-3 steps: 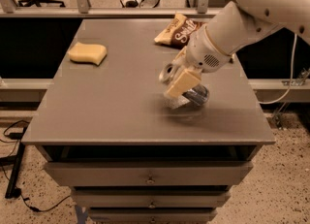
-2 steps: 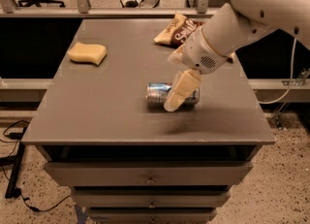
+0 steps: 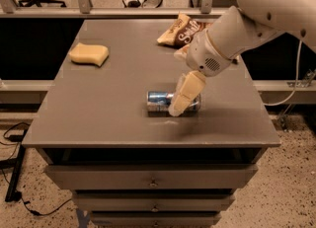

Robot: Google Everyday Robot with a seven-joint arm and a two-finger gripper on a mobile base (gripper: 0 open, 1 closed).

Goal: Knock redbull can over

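My gripper (image 3: 184, 95) hangs low over the grey table (image 3: 113, 98), toward its front edge and right of the middle, reaching down at a slant from my white arm (image 3: 247, 27), which comes in from the upper right. Its beige tip sits right in front of the redbull can (image 3: 159, 101) and covers the can's right part, so I cannot tell whether they touch. My gripper is open, though from this angle only one pale side of it shows. The redbull can lies on its side on the tabletop, its length running left to right, its blue-and-silver body showing to the left of my gripper. A yellow sponge (image 3: 89, 54) rests near the table's back left corner, well apart from the can. A brown snack bag (image 3: 177, 31) lies at the back of the table, partly hidden behind my arm. Below the tabletop, the fronts of drawers (image 3: 150, 176) are stacked one under another.
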